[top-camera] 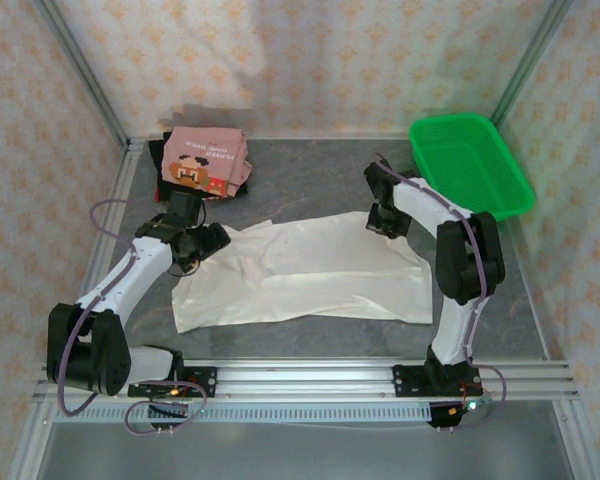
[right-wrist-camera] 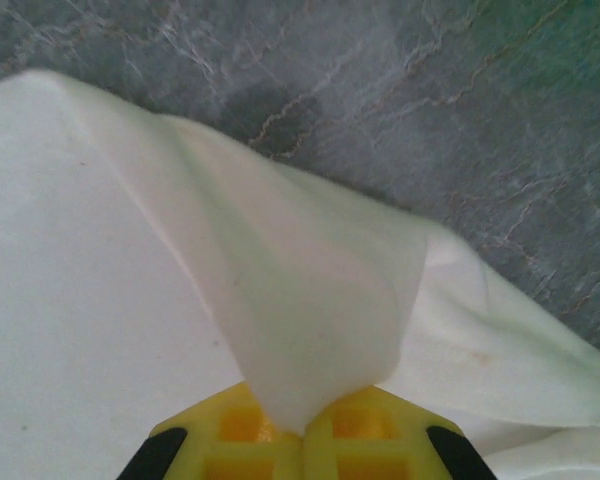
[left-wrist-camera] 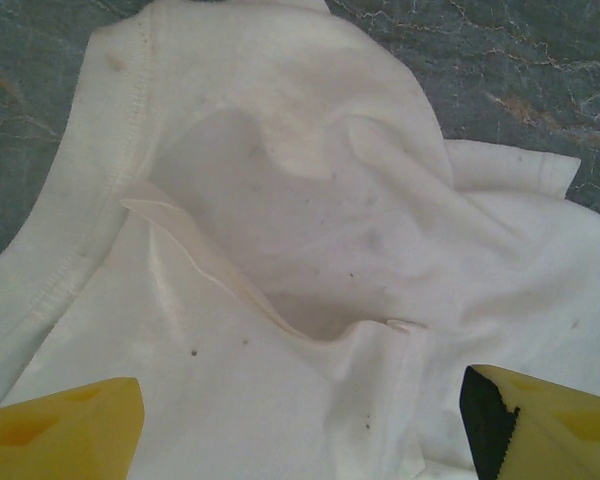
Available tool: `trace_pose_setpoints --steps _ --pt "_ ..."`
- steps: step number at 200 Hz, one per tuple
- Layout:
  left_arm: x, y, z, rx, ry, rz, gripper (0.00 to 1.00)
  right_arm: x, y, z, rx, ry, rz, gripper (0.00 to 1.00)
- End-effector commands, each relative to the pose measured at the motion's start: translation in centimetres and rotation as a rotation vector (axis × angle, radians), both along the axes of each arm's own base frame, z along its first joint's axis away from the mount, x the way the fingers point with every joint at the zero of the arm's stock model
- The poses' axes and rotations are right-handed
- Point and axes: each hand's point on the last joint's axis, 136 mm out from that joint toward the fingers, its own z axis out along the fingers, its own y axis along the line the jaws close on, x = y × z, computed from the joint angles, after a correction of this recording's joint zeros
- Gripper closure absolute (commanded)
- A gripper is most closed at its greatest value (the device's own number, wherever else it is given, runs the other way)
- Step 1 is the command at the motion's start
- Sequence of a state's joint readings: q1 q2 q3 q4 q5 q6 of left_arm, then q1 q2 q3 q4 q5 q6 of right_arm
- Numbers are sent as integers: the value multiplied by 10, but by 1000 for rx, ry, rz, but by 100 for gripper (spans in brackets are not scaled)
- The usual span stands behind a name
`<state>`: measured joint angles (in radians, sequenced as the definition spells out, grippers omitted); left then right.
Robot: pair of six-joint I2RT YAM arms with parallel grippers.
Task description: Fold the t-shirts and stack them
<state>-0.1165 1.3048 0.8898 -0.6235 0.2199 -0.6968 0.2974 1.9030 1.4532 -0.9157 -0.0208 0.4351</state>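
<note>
We see the right gripper (right-wrist-camera: pixel 302 440) pinched together on a raised fold of the off-white t-shirt (right-wrist-camera: pixel 310 300), whose rumpled other end lies just beneath the left gripper (left-wrist-camera: pixel 300 430), its jaws wide apart.

The light is bright and soft. A dim shadow lies on the back wall (top-camera: pixel 280 70). Up close, the off-white t-shirt (right-wrist-camera: pixel 80 300) looks pale and blurry.
</note>
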Motion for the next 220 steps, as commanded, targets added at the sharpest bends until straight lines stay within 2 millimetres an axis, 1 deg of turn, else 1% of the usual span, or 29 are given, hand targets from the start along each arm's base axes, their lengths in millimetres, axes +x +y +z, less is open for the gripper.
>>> trace_pose_setpoints --steps 1,33,53,72,78,95,111,118,136,146,159,183,201,220 --pt "-10 9 -8 41 32 4 16 11 -12 16 -68 -1 71 100" --pt "-13 8 -12 35 42 -1 17 28 -22 26 -160 2 133 100" --pt "-17 8 -17 30 52 -4 16 35 -31 25 -237 27 165 100" --pt "-22 7 -22 21 65 -6 17 41 -40 22 -286 43 171 95" --pt "-24 6 -24 15 68 -6 17 44 -42 21 -296 41 167 91" --pt "-30 5 -30 5 83 -4 17 53 -51 22 -315 22 134 74" --pt "-35 5 -33 4 95 -6 17 60 -61 31 -328 -10 90 63" --pt "-38 5 -34 6 98 -6 17 63 -66 37 -334 -30 72 61" --pt "-42 6 -35 7 101 -5 17 65 -73 53 -318 -78 28 60" --pt "-45 7 -36 11 101 -4 17 64 -71 59 -276 -101 6 60" --pt "-47 7 -37 9 103 -2 17 59 -67 60 -196 -112 -35 60" --pt "-46 6 -38 0 101 -1 17 49 -40 45 39 -93 -97 59" --pt "-42 5 -36 -2 92 -5 17 45 -16 31 220 -103 -197 59" --pt "-38 4 -33 -3 84 -10 17 50 -7 26 319 -168 -295 58"
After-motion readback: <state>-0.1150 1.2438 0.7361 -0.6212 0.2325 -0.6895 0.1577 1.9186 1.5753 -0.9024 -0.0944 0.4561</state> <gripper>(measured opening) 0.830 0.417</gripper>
